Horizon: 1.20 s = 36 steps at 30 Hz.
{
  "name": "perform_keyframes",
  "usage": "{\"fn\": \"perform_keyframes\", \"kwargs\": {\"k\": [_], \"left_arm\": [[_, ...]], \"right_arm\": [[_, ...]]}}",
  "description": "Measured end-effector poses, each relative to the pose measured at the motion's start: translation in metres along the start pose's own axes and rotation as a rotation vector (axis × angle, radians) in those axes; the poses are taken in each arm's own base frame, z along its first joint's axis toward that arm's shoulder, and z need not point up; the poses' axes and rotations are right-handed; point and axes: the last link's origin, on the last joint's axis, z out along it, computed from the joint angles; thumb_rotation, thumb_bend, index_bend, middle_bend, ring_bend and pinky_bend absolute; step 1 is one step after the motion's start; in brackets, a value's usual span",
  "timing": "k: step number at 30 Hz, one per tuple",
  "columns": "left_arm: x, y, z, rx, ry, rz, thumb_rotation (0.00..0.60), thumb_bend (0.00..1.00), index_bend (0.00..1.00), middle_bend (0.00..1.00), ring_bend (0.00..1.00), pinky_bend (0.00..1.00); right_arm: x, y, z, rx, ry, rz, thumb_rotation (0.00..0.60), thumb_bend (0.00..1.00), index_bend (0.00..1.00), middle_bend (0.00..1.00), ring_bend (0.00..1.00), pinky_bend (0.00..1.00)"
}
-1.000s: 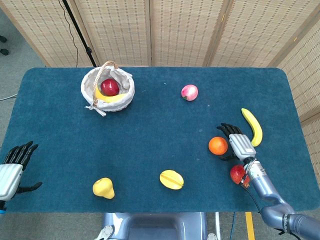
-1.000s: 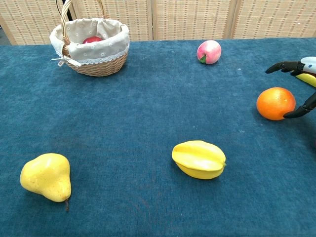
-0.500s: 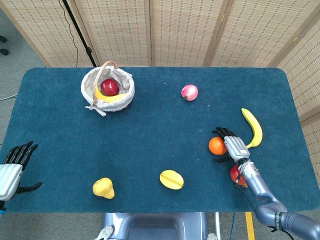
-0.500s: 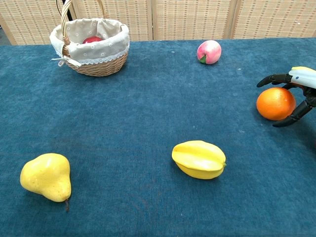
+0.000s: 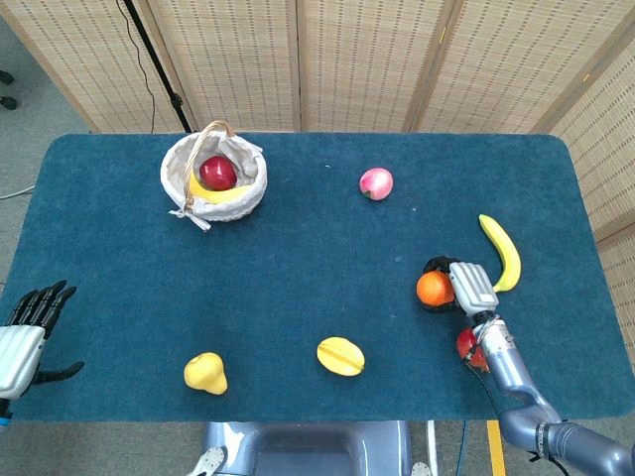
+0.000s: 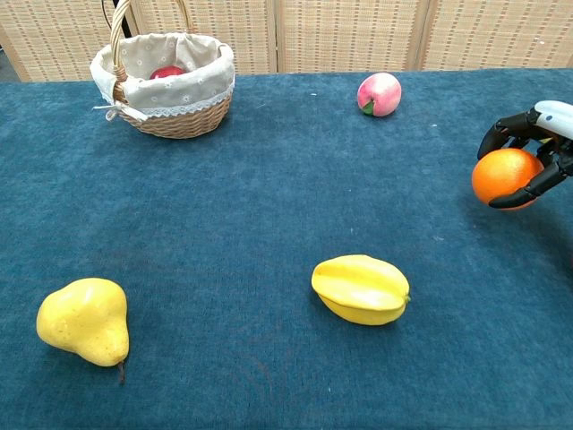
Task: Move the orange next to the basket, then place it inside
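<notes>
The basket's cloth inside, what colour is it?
Off-white lining with tiny dots, clearest in the chest view.

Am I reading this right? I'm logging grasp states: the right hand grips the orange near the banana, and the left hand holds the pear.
Not quite. The right hand does grip the orange near the banana, but the left hand holds nothing. In the head view it sits at the table's left edge with fingers apart, well away from the pear, which lies on the cloth.

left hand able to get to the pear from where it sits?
Probably yes. The left hand rests open at the table edge, and only bare cloth lies between it and the pear; nothing blocks the way.
</notes>
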Motion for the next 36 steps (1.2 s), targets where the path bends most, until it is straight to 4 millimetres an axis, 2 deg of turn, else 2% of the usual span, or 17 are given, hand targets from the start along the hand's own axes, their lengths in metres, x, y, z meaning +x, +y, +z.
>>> {"fn": "perform_keyframes", "kwargs": {"k": [4, 13, 16, 21, 24, 28, 36], "left_arm": [[0.001, 0.000, -0.001, -0.002, 0.005, 0.002, 0.600, 0.00, 0.00, 0.00, 0.00, 0.00], [0.011, -0.001, -0.009, 0.000, 0.058, -0.007, 0.600, 0.00, 0.00, 0.00, 0.00, 0.00], [0.015, -0.004, -0.012, 0.011, 0.077, -0.020, 0.600, 0.00, 0.00, 0.00, 0.00, 0.00], [0.021, -0.011, -0.015, 0.032, 0.100, -0.035, 0.600, 0.00, 0.00, 0.00, 0.00, 0.00], [0.024, -0.013, -0.016, 0.036, 0.114, -0.043, 0.600, 0.00, 0.00, 0.00, 0.00, 0.00], [0.026, -0.015, -0.018, 0.039, 0.124, -0.052, 0.600, 0.00, 0.00, 0.00, 0.00, 0.00], [0.025, -0.015, -0.018, 0.030, 0.115, -0.052, 0.600, 0.00, 0.00, 0.00, 0.00, 0.00]], "right_arm": [[0.006, -0.011, 0.000, 0.028, 0.025, 0.014, 0.600, 0.08, 0.72, 0.66, 0.69, 0.73], [0.011, -0.053, -0.006, 0.160, 0.102, -0.034, 0.600, 0.08, 0.72, 0.66, 0.69, 0.73], [0.004, -0.068, -0.013, 0.235, 0.115, -0.063, 0.600, 0.08, 0.72, 0.66, 0.69, 0.73], [-0.021, -0.096, -0.027, 0.352, 0.084, -0.107, 0.600, 0.08, 0.72, 0.66, 0.69, 0.73], [-0.035, -0.109, -0.029, 0.390, 0.053, -0.122, 0.600, 0.08, 0.72, 0.66, 0.69, 0.73], [-0.054, -0.125, -0.022, 0.405, -0.004, -0.117, 0.600, 0.08, 0.72, 0.66, 0.69, 0.73], [-0.084, -0.147, 0.021, 0.327, -0.094, -0.106, 0.600, 0.08, 0.72, 0.66, 0.69, 0.73]]}}
